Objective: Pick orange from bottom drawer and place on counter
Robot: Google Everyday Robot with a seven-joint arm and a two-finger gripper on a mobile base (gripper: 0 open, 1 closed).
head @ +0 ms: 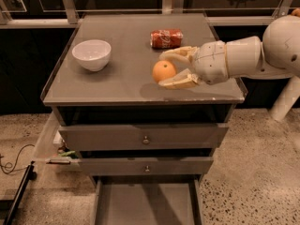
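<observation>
The orange (163,71) is held between the two pale fingers of my gripper (166,69), just above the right front part of the counter (117,81). The gripper reaches in from the right on a white arm and is shut on the orange. A shadow lies on the counter under the fruit. The bottom drawer (146,204) is pulled open at the bottom of the view, and its flat grey floor is bare.
A white bowl (91,54) stands on the counter's left side. A red crushed soda can (166,38) lies at the back, just behind the gripper. Two closed drawers with small knobs (146,139) sit below the counter. Cables and clutter lie on the floor at left.
</observation>
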